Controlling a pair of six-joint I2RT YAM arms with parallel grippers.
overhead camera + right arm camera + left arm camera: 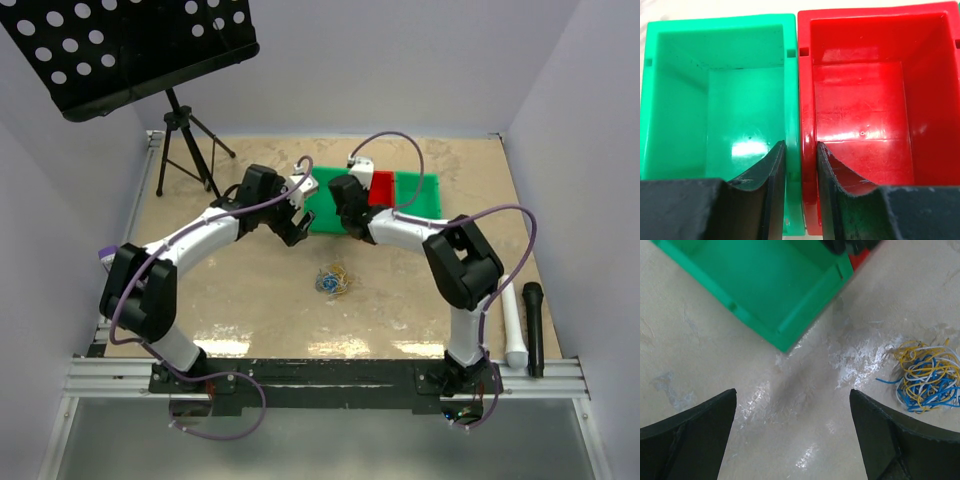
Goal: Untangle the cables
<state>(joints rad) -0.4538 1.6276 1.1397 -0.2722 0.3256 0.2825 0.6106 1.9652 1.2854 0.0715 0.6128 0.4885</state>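
A small tangle of yellow, blue and white cables (335, 282) lies on the tan table, near of the bins; it also shows in the left wrist view (927, 377). My left gripper (297, 228) (793, 392) is open and empty, well above the table beside a corner of the green bin (770, 285), left of the tangle. My right gripper (356, 202) (801, 145) is closed down over the adjoining walls of the green bin (715, 100) and the red bin (865, 90), one finger inside each. Both bins look empty.
A second green bin (418, 192) stands right of the red bin (381, 187). A black music stand on a tripod (185, 140) is at the back left. A white tube (514, 325) and a black microphone (534, 325) lie at the right edge.
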